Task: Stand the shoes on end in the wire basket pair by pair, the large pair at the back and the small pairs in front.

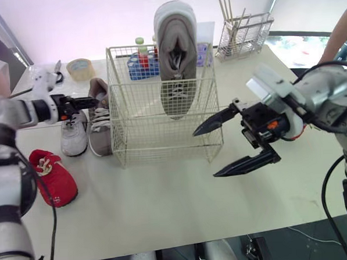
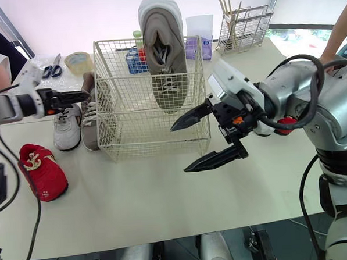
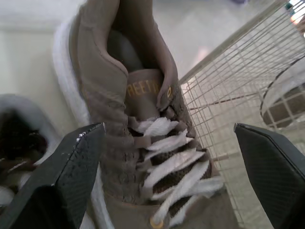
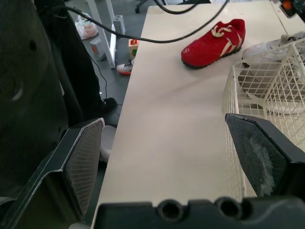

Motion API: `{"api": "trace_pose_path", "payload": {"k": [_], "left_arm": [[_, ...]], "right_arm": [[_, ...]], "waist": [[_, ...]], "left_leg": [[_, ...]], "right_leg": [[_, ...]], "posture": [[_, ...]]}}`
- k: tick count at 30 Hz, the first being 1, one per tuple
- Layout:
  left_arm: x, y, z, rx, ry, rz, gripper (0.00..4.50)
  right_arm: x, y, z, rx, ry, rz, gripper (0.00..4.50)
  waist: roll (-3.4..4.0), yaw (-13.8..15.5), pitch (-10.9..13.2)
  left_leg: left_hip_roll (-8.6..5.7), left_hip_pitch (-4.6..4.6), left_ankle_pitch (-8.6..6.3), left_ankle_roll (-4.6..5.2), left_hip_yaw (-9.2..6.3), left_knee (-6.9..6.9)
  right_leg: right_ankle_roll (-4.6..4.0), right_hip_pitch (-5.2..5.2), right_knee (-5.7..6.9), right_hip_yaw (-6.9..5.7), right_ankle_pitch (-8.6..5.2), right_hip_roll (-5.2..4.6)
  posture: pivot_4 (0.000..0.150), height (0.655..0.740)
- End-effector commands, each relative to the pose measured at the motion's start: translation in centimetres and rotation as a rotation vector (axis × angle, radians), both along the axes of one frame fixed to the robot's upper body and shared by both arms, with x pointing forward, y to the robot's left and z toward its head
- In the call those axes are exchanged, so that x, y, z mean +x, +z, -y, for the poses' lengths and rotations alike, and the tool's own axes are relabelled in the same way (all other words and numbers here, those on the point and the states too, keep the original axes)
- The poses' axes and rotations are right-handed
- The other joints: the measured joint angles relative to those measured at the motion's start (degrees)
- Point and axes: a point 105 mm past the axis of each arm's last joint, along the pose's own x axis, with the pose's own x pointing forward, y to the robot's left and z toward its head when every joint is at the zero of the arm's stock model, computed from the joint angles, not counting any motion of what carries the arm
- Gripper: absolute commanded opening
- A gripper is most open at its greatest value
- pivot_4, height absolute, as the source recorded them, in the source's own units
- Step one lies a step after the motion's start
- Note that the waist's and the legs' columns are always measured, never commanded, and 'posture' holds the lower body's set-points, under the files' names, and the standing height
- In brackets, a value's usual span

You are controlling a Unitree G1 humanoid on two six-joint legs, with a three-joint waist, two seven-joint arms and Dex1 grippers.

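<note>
The pale table (image 1: 165,200) carries a wire basket (image 1: 140,144) at its middle, set toward the back edge. The front half of the table is bare except for a red shoe at its left.

**Step in hand.** One large grey shoe (image 1: 175,54) stands on end against the basket's back wall. Its mate (image 1: 99,125) lies on the table just beside the basket's left wall, touching a white shoe (image 1: 73,135). The large pair is judged half done, so the mate is the next item.

**Claw state.**
- Left gripper (image 1: 92,103): spread wide and holding nothing. It hovers over the mate's laced upper, one finger on each side.
- Right gripper (image 1: 205,154): wide open and empty, in the air off the basket's front right corner.

**Next move calls for:**
1. Lower the left claw and close it across the mate's upper.
2. Raise the shoe above the tall rim.
3. Set it on end beside the first shoe.

**Clearances.**
- The mate is hemmed in between the basket wall and the white shoe, so sideways room is slight.
- A red shoe (image 1: 52,177) lies close to the table's left edge.
- Free room lies along the front edge.
</note>
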Motion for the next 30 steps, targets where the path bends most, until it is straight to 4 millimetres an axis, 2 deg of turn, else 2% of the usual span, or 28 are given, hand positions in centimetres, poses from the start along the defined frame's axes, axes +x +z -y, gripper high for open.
{"api": "trace_pose_path", "payload": {"k": [1,5,13,22,25,30], "left_arm": [[0.7,0.5,-0.9,0.047,0.046,0.046,4.50],[1.4,-0.1,-0.9,0.063,0.105,0.048,4.50],[1.0,0.0,-1.3,0.047,0.089,0.035,4.50],[1.8,-3.7,0.9,0.054,0.087,-0.037,4.50],[2.2,-4.3,1.2,0.044,0.115,-0.030,3.59],[2.5,-4.3,1.6,0.019,0.124,-0.018,1.18]], "right_arm": [[-0.5,0.9,0.3,0.022,-0.016,0.058,4.45],[-0.6,1.4,0.2,0.050,-0.034,0.062,4.45],[-0.5,1.6,0.6,0.066,-0.081,0.070,4.45],[-0.3,2.4,0.6,0.100,-0.071,0.086,4.45],[-0.2,2.6,0.6,0.098,-0.071,0.093,4.50],[-0.1,2.7,0.5,0.092,-0.078,0.098,4.50]], "waist": [[0.00,-0.01,0.00],[-0.02,0.28,0.01],[-0.03,0.19,0.01],[-0.04,0.40,0.00],[-0.04,0.59,0.00],[-0.05,1.49,-0.01]], "left_leg": [[-0.01,0.00,0.00,0.00,0.03,0.01],[-0.01,0.02,-0.05,0.09,-0.01,0.04],[-0.07,0.03,-0.04,0.08,-0.02,0.09],[-0.05,0.04,-0.04,0.08,-0.05,0.12],[-0.06,0.08,-0.03,0.07,-0.06,0.13],[-0.08,0.08,-0.02,0.05,-0.10,0.23]], "right_leg": [[0.00,-0.04,0.05,0.01,0.00,-0.06],[0.00,-0.05,0.02,0.00,0.00,-0.18],[0.01,-0.05,0.29,-0.01,0.00,-0.22],[0.02,-0.03,0.32,-0.01,0.00,-0.28],[0.02,-0.03,0.33,-0.01,0.00,-0.33],[0.02,-0.01,0.39,-0.02,0.00,-0.32]], "posture": [[0.150,0.7400],[0.150,0.7400],[0.150,0.7400],[0.150,0.7400],[0.150,0.7400],[0.150,0.7400]]}}
